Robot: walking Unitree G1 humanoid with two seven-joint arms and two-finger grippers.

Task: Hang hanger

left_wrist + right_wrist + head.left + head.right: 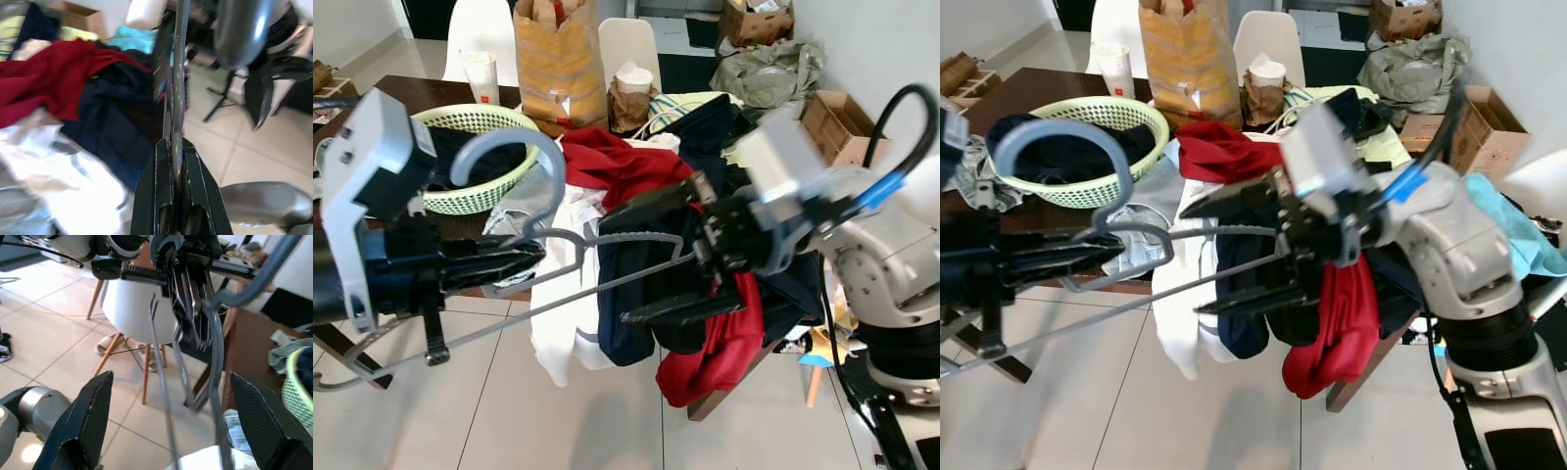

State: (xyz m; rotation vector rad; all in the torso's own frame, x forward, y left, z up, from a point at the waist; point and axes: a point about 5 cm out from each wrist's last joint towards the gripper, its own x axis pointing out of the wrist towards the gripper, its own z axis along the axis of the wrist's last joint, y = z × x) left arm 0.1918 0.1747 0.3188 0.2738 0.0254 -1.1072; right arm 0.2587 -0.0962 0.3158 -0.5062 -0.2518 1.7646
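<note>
A grey wire hanger with a thick curved hook is held out in front of me, above the floor and before the table. My left gripper is shut on the wire just below the hook; the left wrist view shows its fingers pressed on the hanger. My right gripper is open, one finger above and one below the hanger's right end. In the right wrist view, both black fingers stand wide apart with the hanger wires between them.
Behind the hanger, a dark table carries a heap of red, navy and white clothes that hang over its edge. A green basket, a paper bag, white chairs and cardboard boxes stand further back. Tiled floor lies below.
</note>
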